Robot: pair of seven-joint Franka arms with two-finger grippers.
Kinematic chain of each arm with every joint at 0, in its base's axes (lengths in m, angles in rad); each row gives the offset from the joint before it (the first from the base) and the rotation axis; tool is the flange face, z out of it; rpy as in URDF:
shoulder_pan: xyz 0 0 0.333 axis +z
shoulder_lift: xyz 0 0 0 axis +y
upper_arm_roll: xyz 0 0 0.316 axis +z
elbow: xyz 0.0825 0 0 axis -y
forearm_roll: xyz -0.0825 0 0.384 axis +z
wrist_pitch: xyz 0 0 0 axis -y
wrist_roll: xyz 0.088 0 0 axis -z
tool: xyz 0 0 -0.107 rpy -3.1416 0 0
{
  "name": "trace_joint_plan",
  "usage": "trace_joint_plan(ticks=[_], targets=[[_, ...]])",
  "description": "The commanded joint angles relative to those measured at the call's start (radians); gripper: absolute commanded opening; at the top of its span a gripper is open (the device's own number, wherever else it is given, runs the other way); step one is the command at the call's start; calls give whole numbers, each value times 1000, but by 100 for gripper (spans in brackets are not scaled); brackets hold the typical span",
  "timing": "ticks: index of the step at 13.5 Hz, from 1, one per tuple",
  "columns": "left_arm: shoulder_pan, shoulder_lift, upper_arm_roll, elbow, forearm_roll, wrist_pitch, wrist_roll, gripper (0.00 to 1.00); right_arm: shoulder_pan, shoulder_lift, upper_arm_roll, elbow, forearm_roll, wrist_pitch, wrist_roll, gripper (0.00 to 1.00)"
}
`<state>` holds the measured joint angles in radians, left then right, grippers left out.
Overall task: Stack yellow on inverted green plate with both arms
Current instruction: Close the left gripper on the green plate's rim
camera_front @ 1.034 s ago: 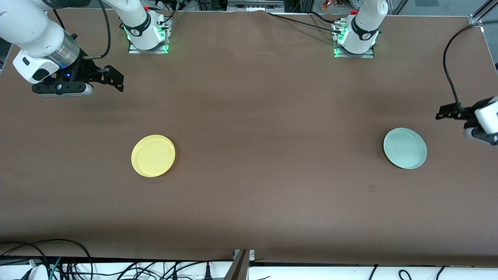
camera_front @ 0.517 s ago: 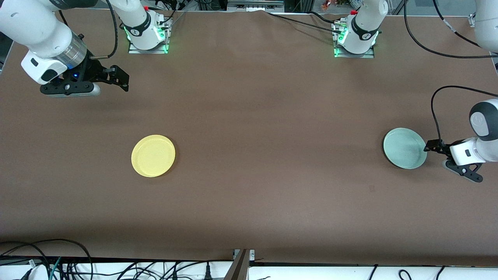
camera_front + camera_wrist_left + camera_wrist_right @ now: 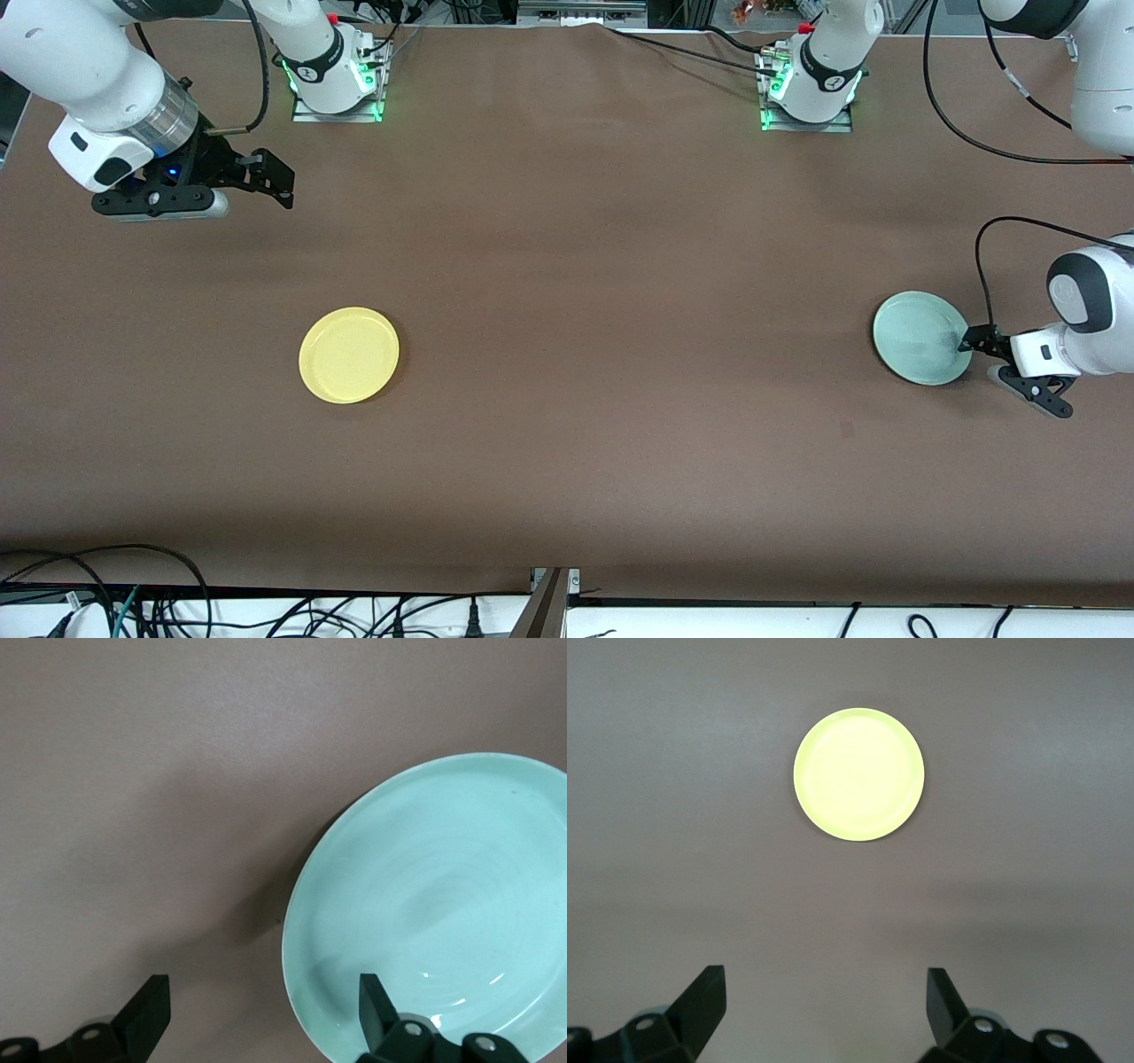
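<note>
The pale green plate (image 3: 921,338) lies hollow side up on the brown table near the left arm's end. My left gripper (image 3: 973,340) is low at its rim and open. In the left wrist view (image 3: 263,1014) one finger (image 3: 376,1010) is over the green plate's (image 3: 443,904) inside and the other finger (image 3: 146,1014) is over bare table, so the jaws straddle the rim. The yellow plate (image 3: 349,354) lies rim up toward the right arm's end. My right gripper (image 3: 266,177) is open and empty, up over the table. Its wrist view (image 3: 824,1001) shows the yellow plate (image 3: 859,773) well ahead.
The brown cloth-covered table (image 3: 585,292) stretches wide between the two plates. The arm bases (image 3: 335,84) (image 3: 811,89) stand at its farthest edge. Cables (image 3: 133,594) hang below the table's near edge. The left arm's black cable (image 3: 983,266) loops above the green plate.
My left gripper has come down from the table's end to the green plate's rim and now straddles it. My right gripper shifted slightly, then held still.
</note>
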<state>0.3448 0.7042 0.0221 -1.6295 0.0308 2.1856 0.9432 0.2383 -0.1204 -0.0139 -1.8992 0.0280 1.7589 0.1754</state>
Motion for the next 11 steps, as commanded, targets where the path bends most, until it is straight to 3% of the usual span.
trace_joint_plan(ticks=[1,2,7,8,9,10,11], targets=[[14,8,-14,4,0,5,28,57,-2,-7,2,-8,4,8,-11,100],[19,17,-16,4,-2,6,26,51,-2,-7,2,-8,4,8,-13,100],[25,37,-18,4,-58,16,26,46,-2,-7,-5,-6,-6,7,-14,100],[25,38,-18,4,-67,16,26,36,-2,-5,-5,-6,-6,10,-14,100],[25,38,-18,4,-68,14,26,14,-2,-5,-6,-8,-6,13,-14,100],[25,35,-18,4,-68,11,28,0,-2,-5,-5,-8,-6,14,-14,100],[26,32,-18,4,-68,8,29,0,-2,-4,-6,-11,-6,17,-14,100]])
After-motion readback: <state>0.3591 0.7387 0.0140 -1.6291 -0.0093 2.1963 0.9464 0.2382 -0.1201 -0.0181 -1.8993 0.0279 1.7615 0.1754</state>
